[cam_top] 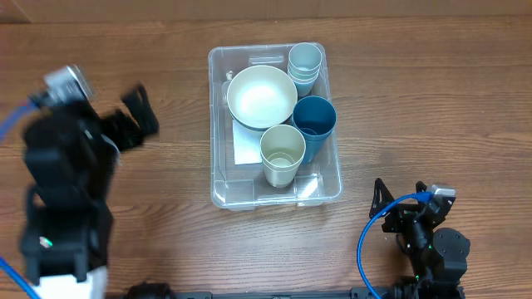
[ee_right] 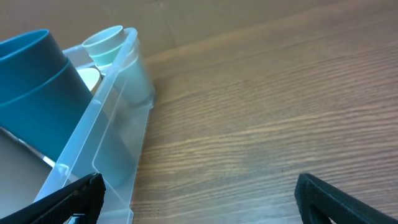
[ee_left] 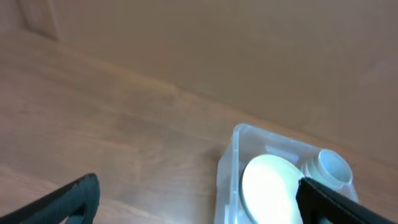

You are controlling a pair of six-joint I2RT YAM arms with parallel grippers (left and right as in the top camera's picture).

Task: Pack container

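Container [cam_top: 218, 141]: clear bin at the middle of the table [cam_top: 432, 83], long axis running from the near edge to the far one
Contents: cream bowl [cam_top: 261, 95] far left, stacked pale cups [cam_top: 305, 60] in the far right corner, teal cup [cam_top: 314, 116] and cream cup [cam_top: 283, 154] nearer, all upright (white label [cam_top: 245, 143] showing through the bottom)
Left gripper [cam_top: 137, 116]: off the left long wall, apart from it, blurred overhead; fingers spread wide in the wrist view, nothing between
Right gripper [cam_top: 399, 198]: just off the near right corner; fingers likewise spread, empty, bin wall at the left of its view
Loose items outside the bin: none seen
Bearing for the next move: bin to the right of the left tool, to the left and slightly ahead of the right tool
Nearer arm: right, probably
Progress: packing close to done, by the look of it, with just the near left part of the bin free
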